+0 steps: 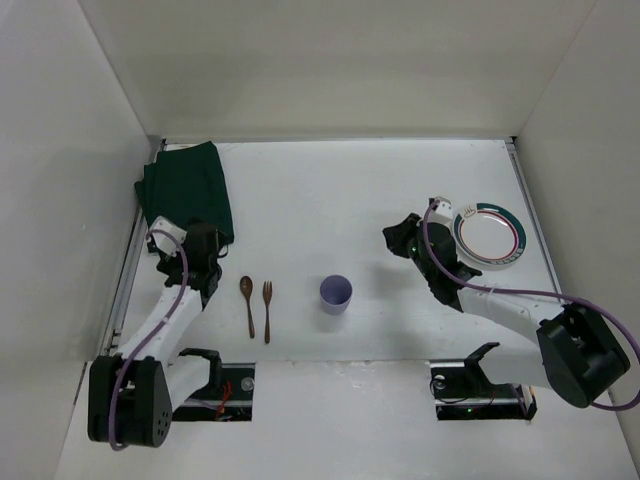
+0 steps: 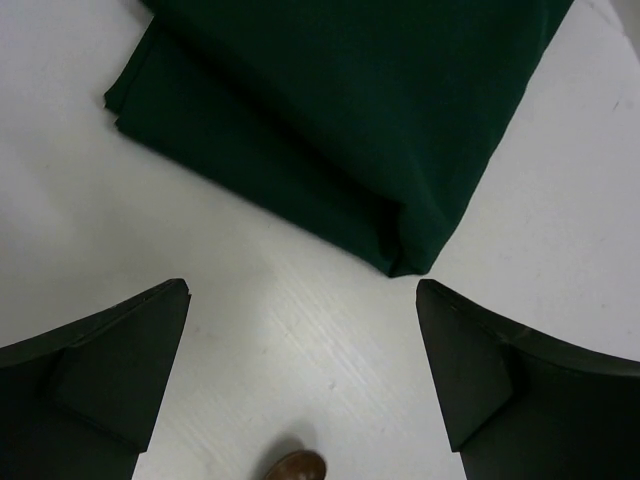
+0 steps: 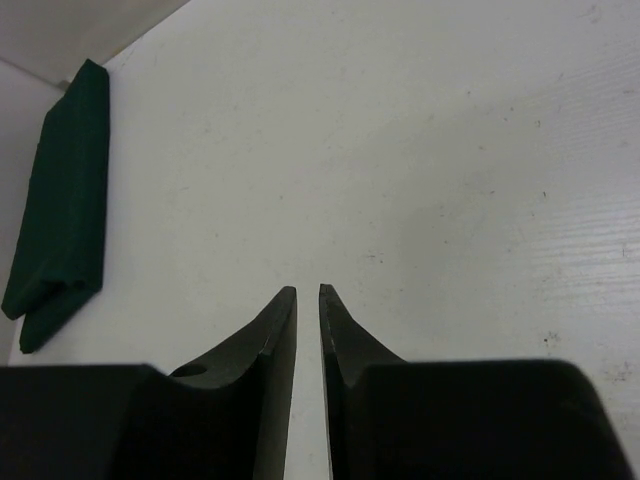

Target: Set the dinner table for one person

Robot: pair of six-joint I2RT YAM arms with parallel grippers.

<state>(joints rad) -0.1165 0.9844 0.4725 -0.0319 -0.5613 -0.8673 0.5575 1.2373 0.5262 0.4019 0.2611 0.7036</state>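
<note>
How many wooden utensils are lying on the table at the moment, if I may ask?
2. The wooden spoon lies left of the wooden fork, both left of the purple cup; none appears hidden.

Dark green placemat; lilac cup; plate seemingly teal-rimmed.

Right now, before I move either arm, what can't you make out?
Placemat: near edge hidden by the left arm, top view; cut off by the top edge, left wrist.
Spoon: only its tip shows, left wrist; bottom edge cuts it.
Plate: left rim partly behind the right arm, top view.
</note>
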